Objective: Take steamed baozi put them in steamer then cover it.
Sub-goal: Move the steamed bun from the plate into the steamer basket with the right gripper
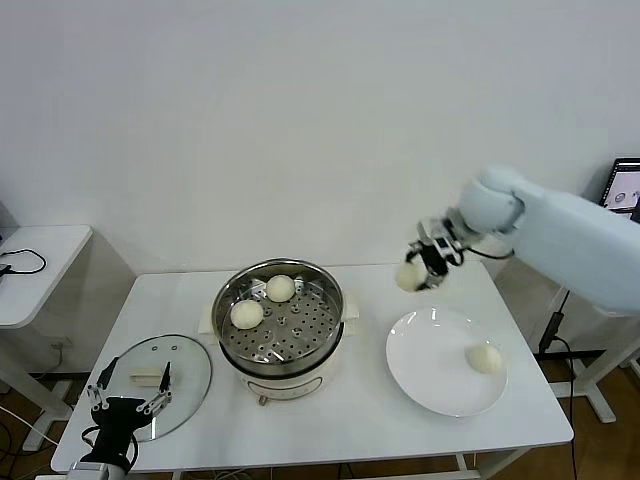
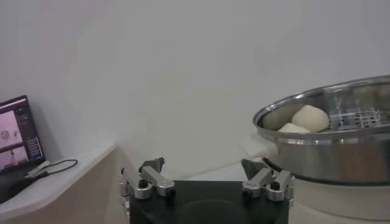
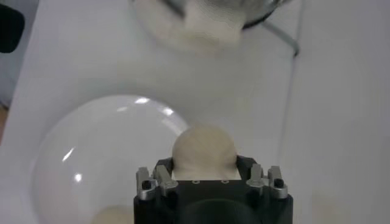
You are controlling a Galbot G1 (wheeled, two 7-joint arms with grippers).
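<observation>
The steel steamer (image 1: 330, 318) stands mid-table on its cream base, with two baozi (image 1: 280, 288) (image 1: 246, 314) on its perforated tray. They also show in the left wrist view (image 2: 310, 117). My right gripper (image 1: 418, 272) is shut on a third baozi (image 1: 409, 277) (image 3: 203, 151), held in the air above the table between the steamer and the white plate. A fourth baozi (image 1: 485, 358) lies on the plate. The glass cover (image 1: 185, 362) lies flat on the table at the front left. My left gripper (image 1: 128, 388) is open and empty, low over the cover's near edge.
The flat white plate (image 1: 425, 370) sits at the front right; it also shows in the right wrist view (image 3: 91, 158). A small side table (image 1: 40, 262) with a cable stands at the left. A screen (image 1: 625, 186) is at the far right.
</observation>
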